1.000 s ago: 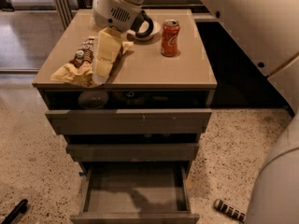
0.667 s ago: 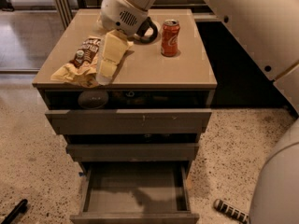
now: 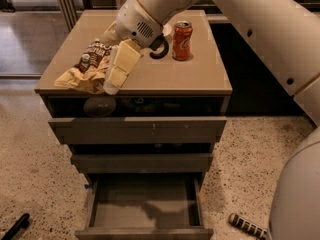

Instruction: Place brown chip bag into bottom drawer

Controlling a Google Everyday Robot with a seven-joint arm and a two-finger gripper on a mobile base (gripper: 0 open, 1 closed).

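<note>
The crumpled foil brown chip bag (image 3: 85,69), dark-fronted with white lettering and pale tan edges, lay flat on the left part of the grey-brown cabinet bench (image 3: 170,76), near its front edge and not lifted. Above it and to its right, the pale cream two-finger tool (image 3: 114,81) pointed down and forward, its tip held well above the bench top. The tool stood wide open, not clamped on the foil; nothing showed the bag gripped. The bulky white arm (image 3: 240,14) reached in from the upper right, passing over the upright orange-red aluminium soda can (image 3: 182,40), which stood well apart from the bag, further back and to the right. Below, the two grey-brown upper drawers (image 3: 137,130) sat stepped a little way out, and the wide, flat-fronted bottom drawer (image 3: 145,211) was pulled out furthest, its grey inside bare. The step in hand looked like the pickup: getting hold of the bag. The next move probably called for a firm pinch on the crinkly foil, a lift off the bench, then a carry forward past the upper drawer fronts and down into the open tray.
</note>
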